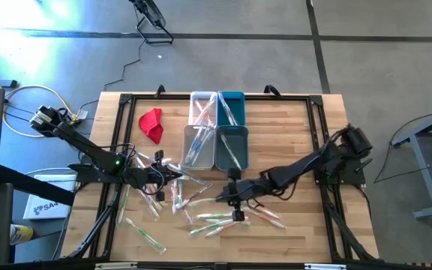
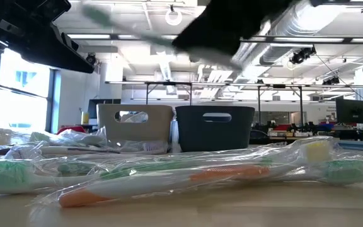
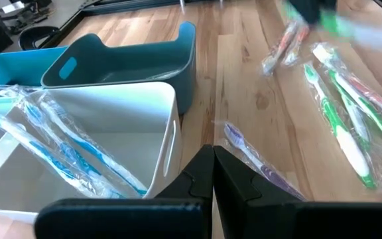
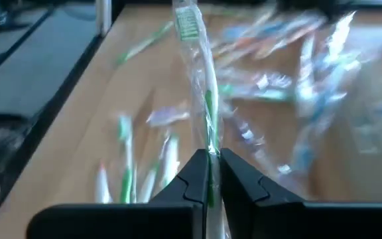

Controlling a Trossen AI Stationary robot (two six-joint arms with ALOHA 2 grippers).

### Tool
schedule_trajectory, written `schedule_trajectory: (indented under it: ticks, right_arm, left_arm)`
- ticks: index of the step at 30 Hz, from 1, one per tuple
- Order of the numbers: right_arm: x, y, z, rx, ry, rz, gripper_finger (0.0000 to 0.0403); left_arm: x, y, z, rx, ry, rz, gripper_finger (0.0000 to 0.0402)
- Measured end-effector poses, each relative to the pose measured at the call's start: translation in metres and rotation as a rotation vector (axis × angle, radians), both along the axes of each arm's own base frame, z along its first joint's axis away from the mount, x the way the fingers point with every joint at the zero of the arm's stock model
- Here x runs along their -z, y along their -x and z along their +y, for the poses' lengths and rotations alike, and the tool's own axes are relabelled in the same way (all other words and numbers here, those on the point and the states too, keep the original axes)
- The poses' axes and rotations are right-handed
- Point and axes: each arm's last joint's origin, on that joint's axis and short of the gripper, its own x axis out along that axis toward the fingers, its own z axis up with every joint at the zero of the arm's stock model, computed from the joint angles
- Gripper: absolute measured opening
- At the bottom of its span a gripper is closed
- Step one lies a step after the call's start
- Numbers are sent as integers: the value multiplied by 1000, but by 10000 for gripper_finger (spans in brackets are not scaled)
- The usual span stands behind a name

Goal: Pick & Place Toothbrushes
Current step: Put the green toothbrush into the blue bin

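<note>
Right gripper (image 4: 211, 174) clamps a green toothbrush (image 4: 201, 79) over scattered toothbrushes (image 1: 201, 217) near the bins (image 1: 216, 146).

Clear-wrapped toothbrushes (image 1: 201, 202) strewn across the table's middle, one green-handled toothbrush (image 4: 207, 99) pinched at a gentle slant in a pincer.

**A Robotics Lab in an Open Industrial Hall**

The wooden worktop (image 1: 291, 135) stood on a bare concrete floor (image 1: 381, 67) with loose cables (image 1: 28, 94). Behind it ran exposed ceiling ducts (image 2: 320, 25), strip lights (image 2: 93, 36), and distant desks with monitors (image 2: 353, 111).
</note>
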Motion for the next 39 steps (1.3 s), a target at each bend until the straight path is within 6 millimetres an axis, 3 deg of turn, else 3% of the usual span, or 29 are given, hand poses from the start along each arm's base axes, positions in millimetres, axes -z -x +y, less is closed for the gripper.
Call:
schedule_trajectory:
  ticks: [9, 16, 25, 39]
  right_arm:
    - [-64, 29, -20, 283, 93, -164, 17]
    - [-76, 36, -37, 606, 138, -242, 17]
    - [-61, 37, -72, 877, 35, -160, 18]
    - [1, 26, -103, 1038, -22, -54, 18]
  left_arm:
    - [1, 0, 0, -1, 0, 5, 3]
    - [1, 0, 0, -1, -1, 6, 3]
    - [2, 1, 0, 0, -11, 19, 3]
    - [4, 2, 1, -4, -27, 48, 3]
